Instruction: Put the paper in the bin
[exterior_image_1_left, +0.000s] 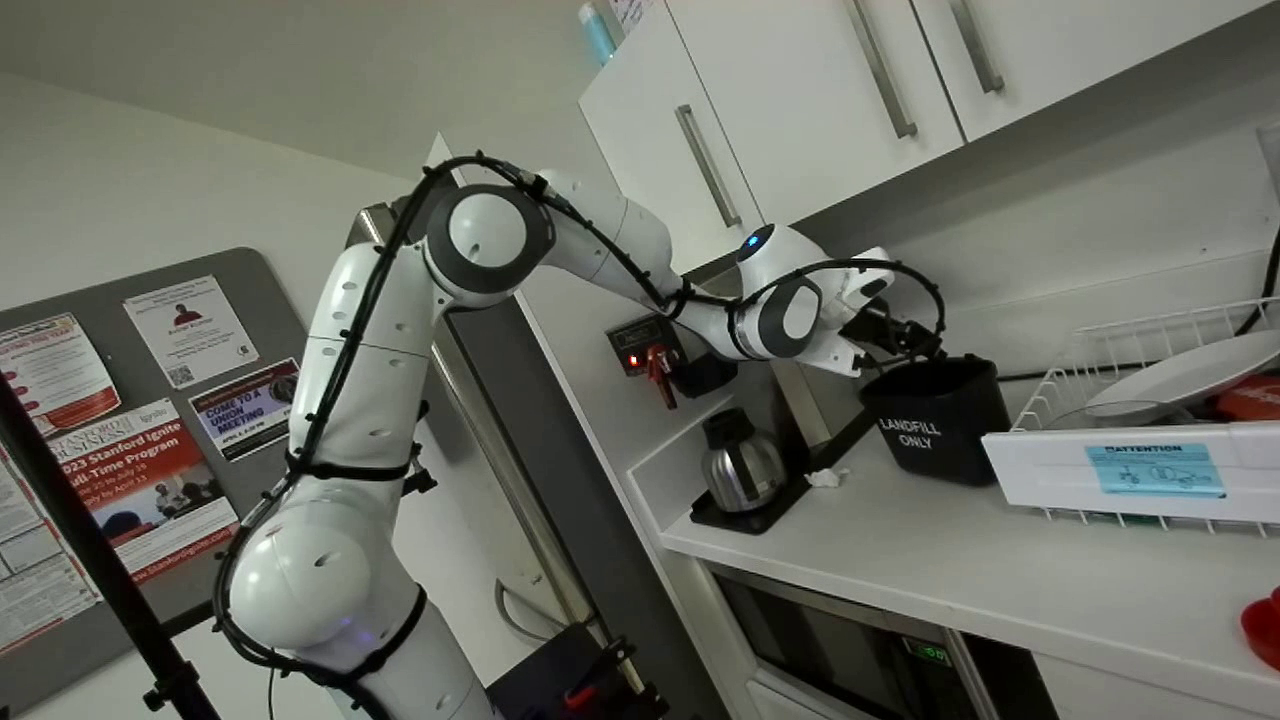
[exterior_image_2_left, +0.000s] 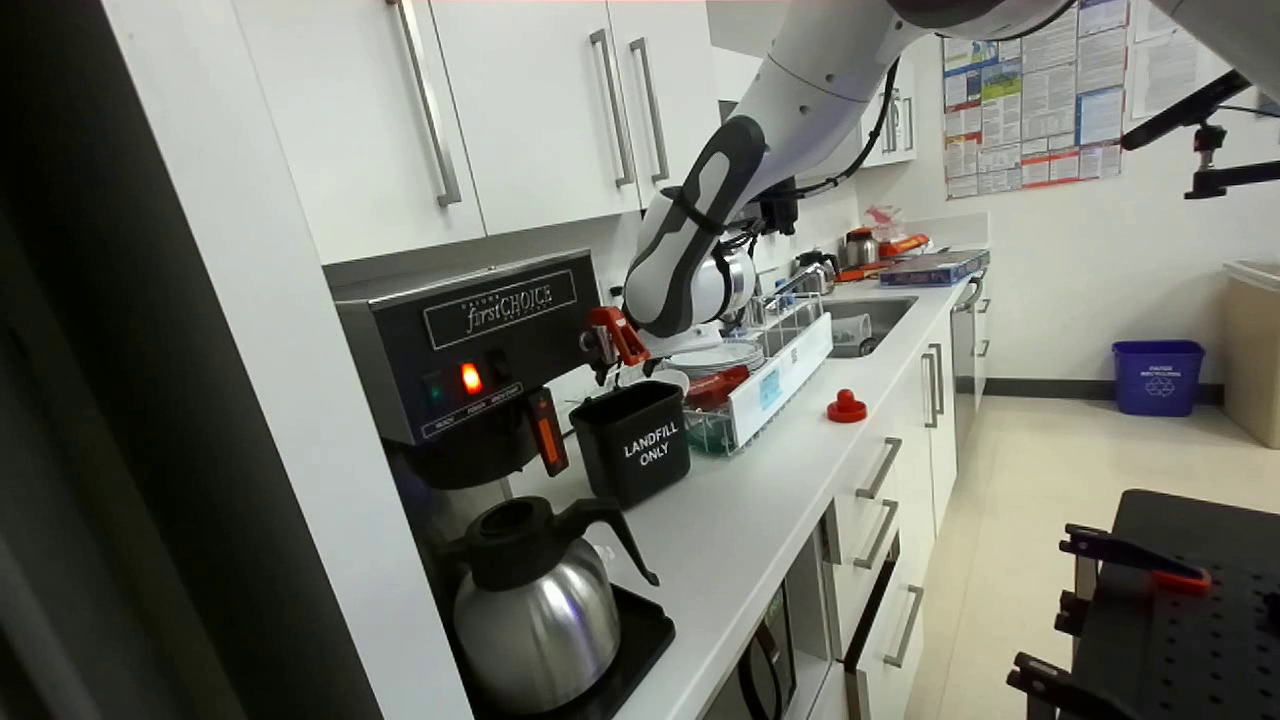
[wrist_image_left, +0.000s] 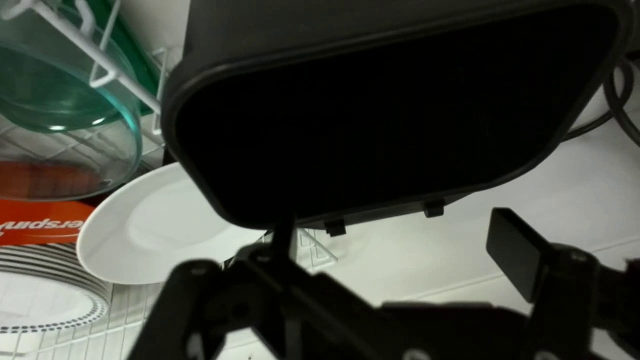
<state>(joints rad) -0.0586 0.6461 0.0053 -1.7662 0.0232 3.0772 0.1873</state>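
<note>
The paper (exterior_image_1_left: 826, 478), a small crumpled white wad, lies on the counter between the coffee maker's base and the bin in an exterior view. It is out of the wrist view. The bin (exterior_image_1_left: 940, 425) is black, reads "LANDFILL ONLY" and stands upright on the counter. It shows also in an exterior view (exterior_image_2_left: 640, 452) and, with its dark open mouth, in the wrist view (wrist_image_left: 320, 42). My gripper (wrist_image_left: 392, 232) is open with nothing between its fingers. In both exterior views the gripper (exterior_image_1_left: 903, 358) (exterior_image_2_left: 625, 372) is just above the bin's rim. The bin's inside is too dark to see.
A white dish rack (exterior_image_1_left: 1110, 465) with plates (wrist_image_left: 170, 225) stands right beside the bin. The coffee maker (exterior_image_2_left: 480, 340) and steel carafe (exterior_image_2_left: 540, 610) stand on the bin's other side. Cabinets (exterior_image_1_left: 800, 90) hang above. A red knob-like object (exterior_image_2_left: 846, 408) sits near the counter edge.
</note>
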